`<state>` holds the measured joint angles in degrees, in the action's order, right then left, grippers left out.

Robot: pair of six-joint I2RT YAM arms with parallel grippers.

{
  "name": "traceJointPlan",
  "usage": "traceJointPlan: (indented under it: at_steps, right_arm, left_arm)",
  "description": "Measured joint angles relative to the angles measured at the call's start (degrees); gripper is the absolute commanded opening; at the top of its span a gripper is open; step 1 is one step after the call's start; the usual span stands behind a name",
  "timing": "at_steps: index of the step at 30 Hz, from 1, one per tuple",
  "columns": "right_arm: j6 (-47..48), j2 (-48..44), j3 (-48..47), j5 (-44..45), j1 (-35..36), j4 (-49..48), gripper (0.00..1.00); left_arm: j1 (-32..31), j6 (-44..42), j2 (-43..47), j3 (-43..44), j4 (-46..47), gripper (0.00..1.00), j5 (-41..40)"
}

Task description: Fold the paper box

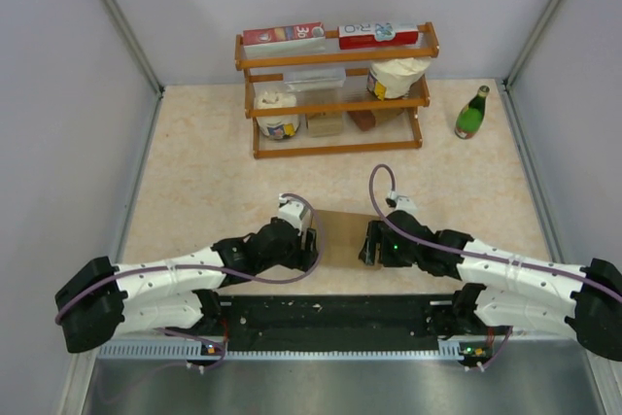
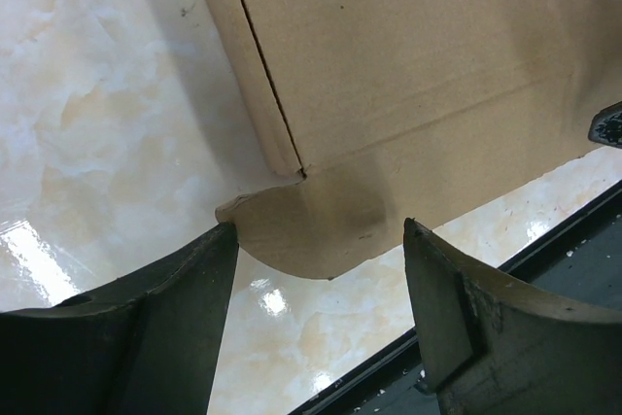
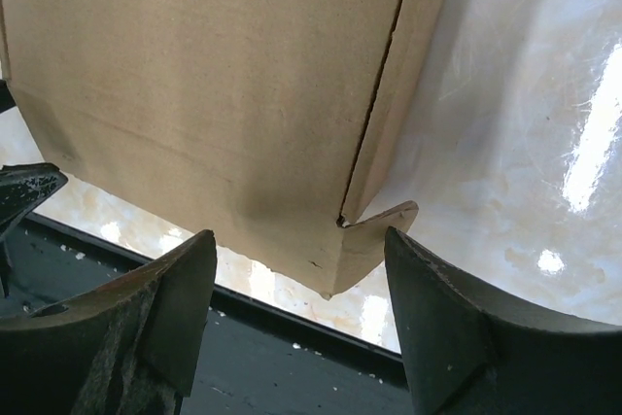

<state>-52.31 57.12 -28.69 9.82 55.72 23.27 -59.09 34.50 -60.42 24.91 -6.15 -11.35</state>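
Note:
The paper box [image 1: 340,235] is a plain brown cardboard shape lying on the table between my two grippers. My left gripper [image 1: 309,245] sits at its left end and is open. In the left wrist view the box [image 2: 408,55] fills the top, and a rounded flap [image 2: 311,230] hangs just at the tips of the open gripper [image 2: 321,228], with no clear gap to either finger. My right gripper [image 1: 370,243] is open at the box's right end. In the right wrist view a folded corner flap [image 3: 374,235] of the box [image 3: 194,75] points down between the spread fingertips of the gripper [image 3: 299,238].
A wooden shelf [image 1: 335,94] at the back holds red-and-white cartons [image 1: 284,34] and tubs. A green bottle [image 1: 472,112] stands to its right. A black rail [image 1: 330,313] runs along the near edge, just below the box. Grey walls close in both sides.

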Motion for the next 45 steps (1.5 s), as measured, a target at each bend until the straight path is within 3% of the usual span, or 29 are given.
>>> traceJointPlan:
  at_steps: [25,45]
  right_arm:
    - [-0.5,0.7,1.7,-2.5,0.0,-4.1,0.65]
    - [-0.9,-2.6,4.7,-4.7,-3.0,-4.3,0.45]
  left_arm:
    - [0.0,0.0,-2.8,0.2,6.1,0.64,5.0]
    - [0.0,-0.2,-2.8,-0.1,6.1,0.57,5.2]
